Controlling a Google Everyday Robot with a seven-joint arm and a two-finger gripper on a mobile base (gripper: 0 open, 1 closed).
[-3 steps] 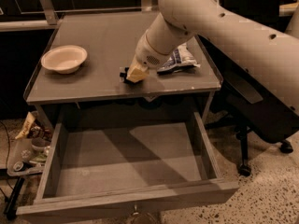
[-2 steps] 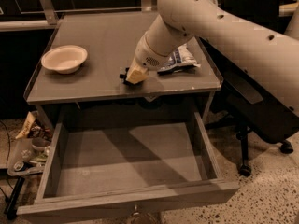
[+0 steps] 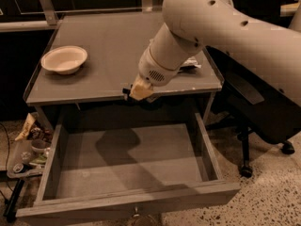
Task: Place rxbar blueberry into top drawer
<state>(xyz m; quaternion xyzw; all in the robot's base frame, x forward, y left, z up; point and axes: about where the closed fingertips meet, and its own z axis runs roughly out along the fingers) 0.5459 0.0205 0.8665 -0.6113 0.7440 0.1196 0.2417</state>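
Observation:
My gripper (image 3: 136, 92) hangs at the front edge of the table top (image 3: 94, 86), just above the back of the open top drawer (image 3: 131, 173). It is shut on the rxbar blueberry (image 3: 126, 92); only a small dark end of the bar sticks out on the gripper's left. The drawer is a wide shallow grey box, pulled fully out below the table, with a bare flat bottom. The big pale arm (image 3: 225, 27) reaches in from the upper right and casts a shadow on the drawer floor.
A pale bowl (image 3: 64, 59) sits on the table's left side. A blue-and-white chip bag (image 3: 190, 63) is mostly hidden behind the arm at the table's right. A dark office chair (image 3: 254, 107) stands to the right. Clutter (image 3: 28, 149) lies on the floor at left.
The gripper has moved from over the table toward the front edge, carrying the dark bar with it. The arm now covers most of the chip bag.

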